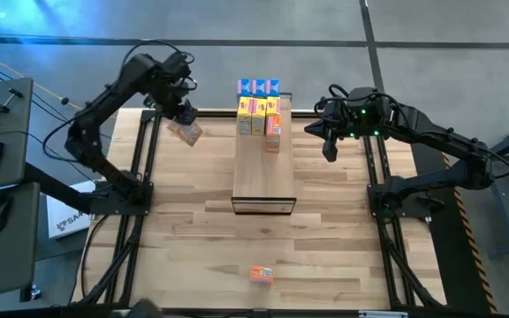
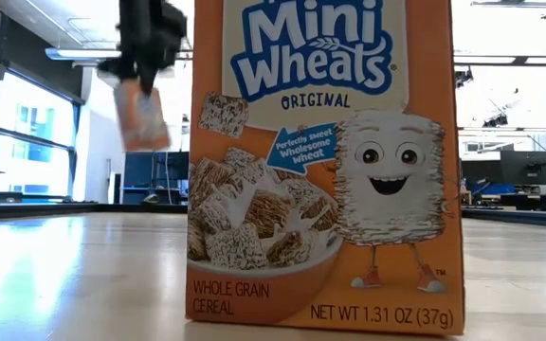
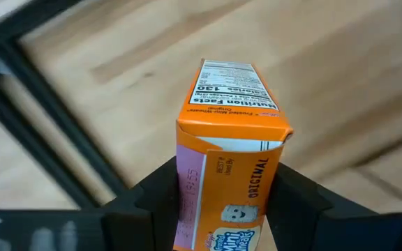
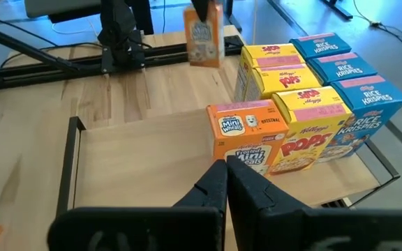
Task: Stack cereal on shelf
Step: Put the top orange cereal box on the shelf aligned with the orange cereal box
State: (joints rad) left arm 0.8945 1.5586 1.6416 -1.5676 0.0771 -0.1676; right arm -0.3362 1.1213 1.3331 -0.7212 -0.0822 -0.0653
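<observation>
Left gripper [image 3: 218, 209] clamped on orange box [image 3: 230, 153], lifted off slatted table [image 1: 193, 238], long axis tilted. Right gripper [image 4: 227, 181] closed, empty, beside shelf [image 1: 263, 172]. Bright windowed room behind.

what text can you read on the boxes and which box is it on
"Mini Wheats ORIGINAL", "Perfectly sweet! Wholesome Wheat", "WHOLE GRAIN CEREAL", "NET WT 1.31 OZ (37g)": orange box near the low camera
"Nutrition Facts", "130", "ORIGINAL": orange box in the left gripper; its fine print is unreadable
"POPS": yellow boxes on the shelf
"RICE KRISPIES": blue boxes
"Mini Wheats": orange box on the shelf
</observation>
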